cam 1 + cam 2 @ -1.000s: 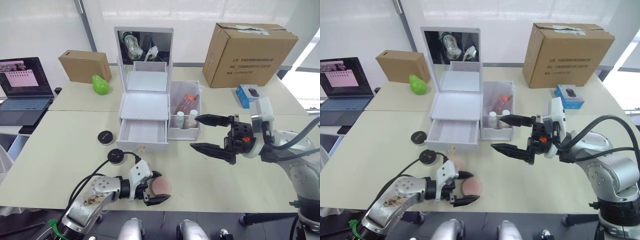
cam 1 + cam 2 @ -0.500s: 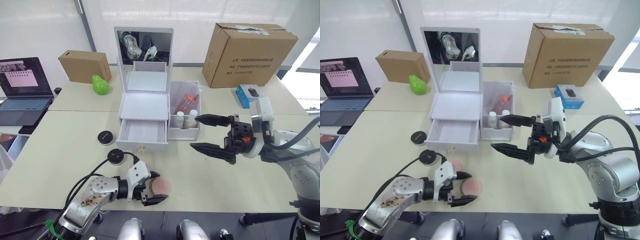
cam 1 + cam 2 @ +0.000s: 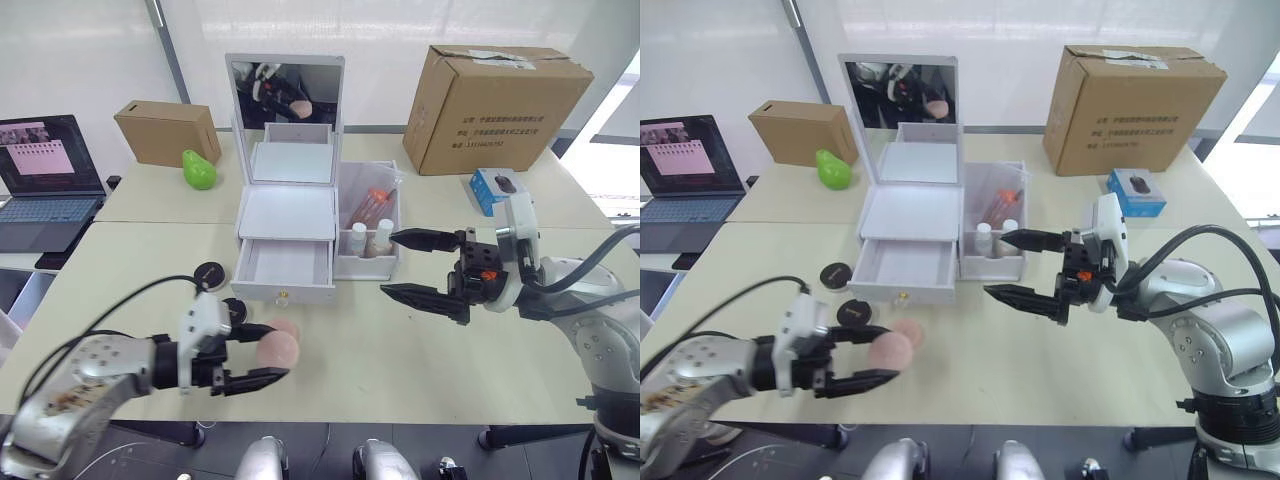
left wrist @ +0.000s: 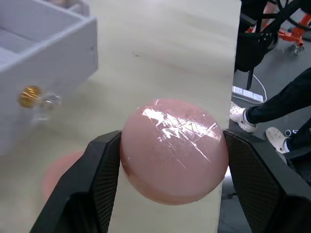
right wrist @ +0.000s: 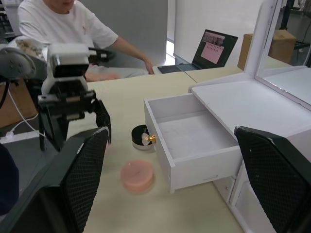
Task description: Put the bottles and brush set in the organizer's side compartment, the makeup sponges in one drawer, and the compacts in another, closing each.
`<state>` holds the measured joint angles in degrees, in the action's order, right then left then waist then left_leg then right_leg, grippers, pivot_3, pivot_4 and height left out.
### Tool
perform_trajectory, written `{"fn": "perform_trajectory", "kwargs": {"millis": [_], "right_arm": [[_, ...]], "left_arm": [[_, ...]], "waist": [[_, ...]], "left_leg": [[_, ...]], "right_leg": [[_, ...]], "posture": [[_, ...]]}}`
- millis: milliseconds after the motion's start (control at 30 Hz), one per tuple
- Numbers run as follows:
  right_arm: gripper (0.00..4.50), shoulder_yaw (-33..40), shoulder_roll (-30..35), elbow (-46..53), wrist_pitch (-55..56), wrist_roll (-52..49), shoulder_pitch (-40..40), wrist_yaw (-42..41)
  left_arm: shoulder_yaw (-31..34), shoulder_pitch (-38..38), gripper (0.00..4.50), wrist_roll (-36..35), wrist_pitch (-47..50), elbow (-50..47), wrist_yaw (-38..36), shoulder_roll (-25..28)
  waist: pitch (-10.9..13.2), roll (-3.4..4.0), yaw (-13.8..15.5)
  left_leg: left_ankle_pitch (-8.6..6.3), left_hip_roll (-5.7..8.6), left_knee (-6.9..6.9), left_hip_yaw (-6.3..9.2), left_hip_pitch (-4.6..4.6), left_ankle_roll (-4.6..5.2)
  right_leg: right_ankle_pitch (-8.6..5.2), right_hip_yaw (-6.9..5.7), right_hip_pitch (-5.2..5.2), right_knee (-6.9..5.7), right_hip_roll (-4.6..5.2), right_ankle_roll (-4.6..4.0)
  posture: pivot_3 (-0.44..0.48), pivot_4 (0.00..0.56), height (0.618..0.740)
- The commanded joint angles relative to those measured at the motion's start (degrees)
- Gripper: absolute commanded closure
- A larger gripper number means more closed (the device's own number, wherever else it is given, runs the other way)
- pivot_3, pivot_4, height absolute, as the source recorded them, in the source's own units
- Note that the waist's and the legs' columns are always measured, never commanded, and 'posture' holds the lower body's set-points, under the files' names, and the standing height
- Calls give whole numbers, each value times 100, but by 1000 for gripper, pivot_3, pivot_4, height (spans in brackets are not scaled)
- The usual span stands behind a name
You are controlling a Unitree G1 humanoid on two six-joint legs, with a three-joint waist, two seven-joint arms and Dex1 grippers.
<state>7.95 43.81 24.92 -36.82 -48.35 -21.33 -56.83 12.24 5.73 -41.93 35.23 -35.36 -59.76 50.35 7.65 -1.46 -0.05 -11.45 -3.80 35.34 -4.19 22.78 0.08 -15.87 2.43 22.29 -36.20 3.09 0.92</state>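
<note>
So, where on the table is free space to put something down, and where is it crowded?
Free: the table in front of the organizer, between left hand and right hand. Crowded: beside the open drawer, with two compacts and a sponge.
</note>
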Motion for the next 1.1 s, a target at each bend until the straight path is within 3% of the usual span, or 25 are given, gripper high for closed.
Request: {"fn": "perform_trajectory", "kwargs": {"millis": [33,200,300,467,767,1100], "right_arm": [[0,60,-24,-72,183,43,-163,-91],[0,-90,-127,-251,329,241,-324,-154],[0,-177,-186,-285,380,359,-395,-183],[0,-242,-197,-188,382,443,-384,-175],[0,-129,-189,151,234,324,-206,87],[0,0,-161,320,151,228,-51,261]], "left_arm": [[1167,-286,1510,-718,416,514,-421,599],[1021,-1498,1510,-450,284,1783,-386,862],[412,-2431,1510,40,-35,2420,-311,659],[-381,-3246,1510,451,-314,2828,-482,172],[-913,-3601,1510,995,-654,3368,-659,-242],[-1006,-3535,1510,1242,-759,3434,-671,-443]], "waist": [[2,-4,0],[5,3,34],[6,0,60],[5,-1,68],[5,-1,22],[5,-1,41]], "left_leg": [[0,-2,0,1,0,0],[0,9,0,-2,-4,0],[0,9,0,-2,0,0],[0,8,1,-10,6,0],[1,-8,1,1,7,0],[1,-11,8,6,9,0]], "right_leg": [[0,-2,0,2,-4,-1],[-3,-6,0,1,1,2],[0,-7,1,2,-2,0],[4,-1,4,2,-6,-2],[5,6,7,0,-34,-6],[5,7,4,-2,-38,-7]], "posture": [[0,150,740],[0,150,740],[0,150,740],[0,150,740],[0,150,740],[0,150,740]]}}
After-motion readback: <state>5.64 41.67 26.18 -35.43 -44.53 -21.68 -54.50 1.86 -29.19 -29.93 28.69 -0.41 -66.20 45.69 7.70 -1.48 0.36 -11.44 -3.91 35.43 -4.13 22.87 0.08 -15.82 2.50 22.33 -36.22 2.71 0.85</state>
